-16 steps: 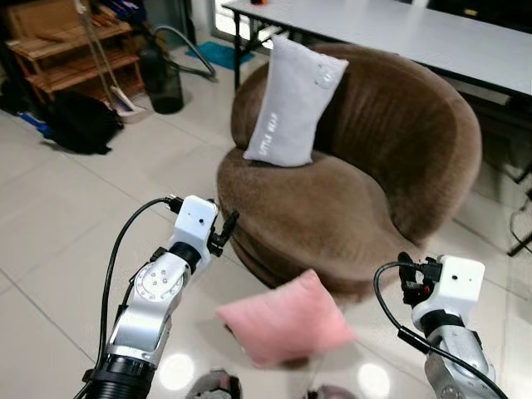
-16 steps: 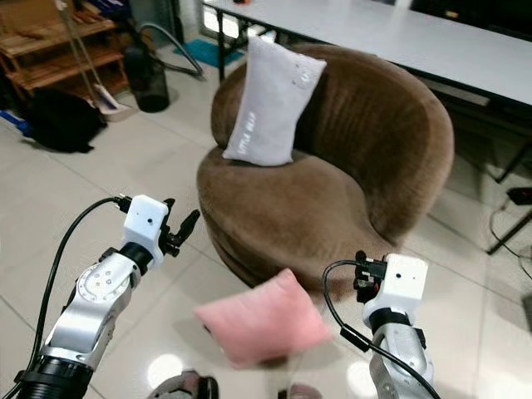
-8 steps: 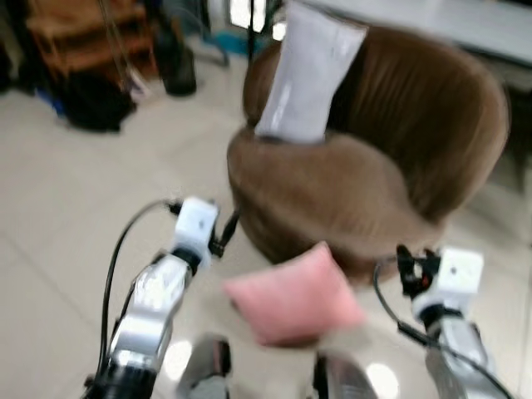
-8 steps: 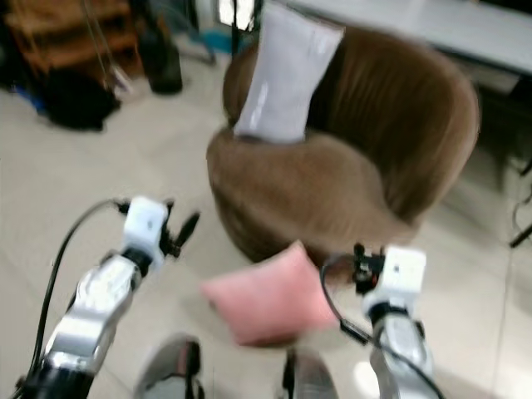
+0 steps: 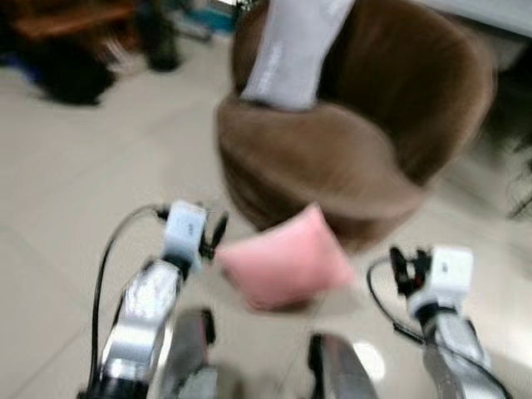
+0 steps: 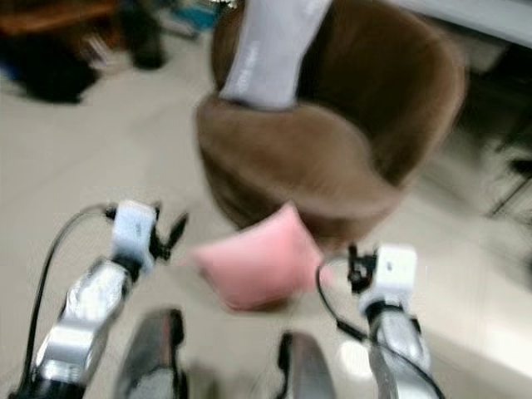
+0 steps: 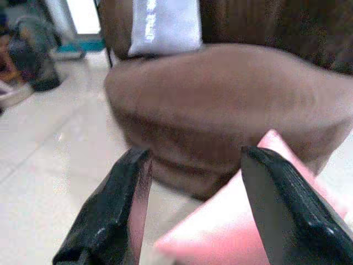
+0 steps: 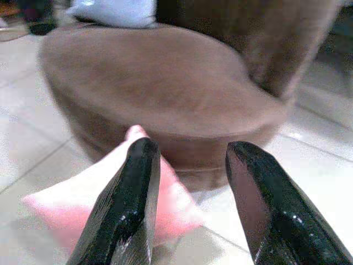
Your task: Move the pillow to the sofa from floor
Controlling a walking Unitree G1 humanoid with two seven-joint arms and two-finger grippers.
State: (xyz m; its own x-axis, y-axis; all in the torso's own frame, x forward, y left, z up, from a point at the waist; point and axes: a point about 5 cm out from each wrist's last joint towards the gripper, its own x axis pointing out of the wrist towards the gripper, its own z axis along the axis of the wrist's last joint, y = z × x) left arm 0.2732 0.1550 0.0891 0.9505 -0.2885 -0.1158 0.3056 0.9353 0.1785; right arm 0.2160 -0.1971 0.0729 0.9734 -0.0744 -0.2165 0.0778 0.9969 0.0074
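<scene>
Pillow (image 5: 287, 262), the pink one, lies on the pale tiled floor (image 5: 66, 183) in the lower middle of the head frames, just in front of the brown sofa (image 5: 332, 158), its far corner reaching the sofa's base. It is between the two grippers and neither one touches it.

Going from the jaws outward: the left gripper (image 7: 193, 210) has its two black fingers spread apart with nothing between them; in the left wrist view the pink pillow is low between the fingers and the sofa seat is behind it. The right gripper (image 8: 190, 204) is also released, fingers wide apart, with the pillow near one finger and the round sofa seat beyond. In the left eye view the left gripper (image 5: 214, 237) is at the left edge of the pillow, and the right gripper (image 5: 401, 270) is to the right of the pillow, a little apart from it.

A grey pillow (image 5: 291, 50) stands upright on the sofa seat, leaning on the backrest, in the upper middle of the frame. A dark bag (image 5: 62, 75) and some dark things are in the upper left, too blurred to name. Both silver arms rise from the bottom edge, bent forward, wrists pointing toward the sofa. The head views are blurred.
</scene>
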